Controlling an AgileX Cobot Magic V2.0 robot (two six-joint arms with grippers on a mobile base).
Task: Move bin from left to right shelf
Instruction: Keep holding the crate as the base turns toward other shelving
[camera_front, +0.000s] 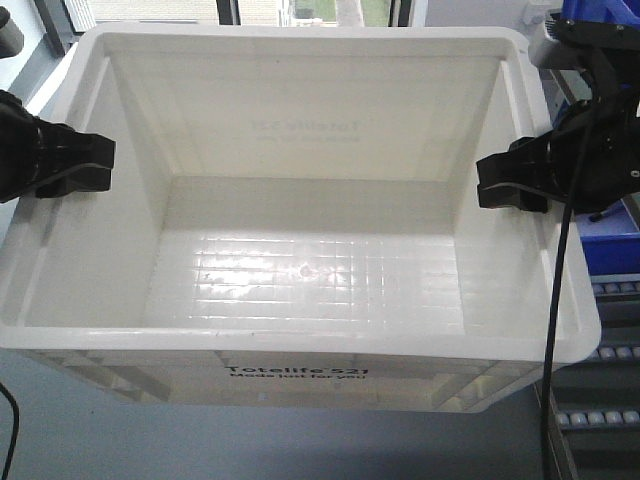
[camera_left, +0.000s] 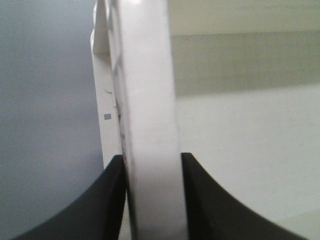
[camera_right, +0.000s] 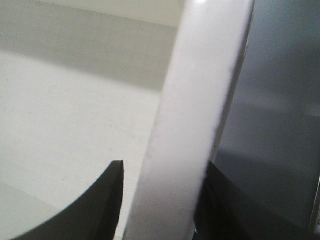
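The large white bin (camera_front: 300, 260) fills the front view, open side up, with black "Totelife 521" print on its near wall. My left gripper (camera_front: 100, 165) is shut on the bin's left rim, and my right gripper (camera_front: 495, 185) is shut on its right rim. In the left wrist view the thick white rim (camera_left: 147, 100) runs up between the two black fingers of the left gripper (camera_left: 152, 165). In the right wrist view the rim (camera_right: 200, 100) stands between the fingers of the right gripper (camera_right: 165, 170), the outer one touching it. The bin is empty inside.
A blue plastic bin (camera_front: 612, 240) sits on a rack with rollers (camera_front: 600, 350) at the right edge. A black cable (camera_front: 560, 300) hangs from the right arm across the bin's right rim. Grey surface shows below the bin's near wall.
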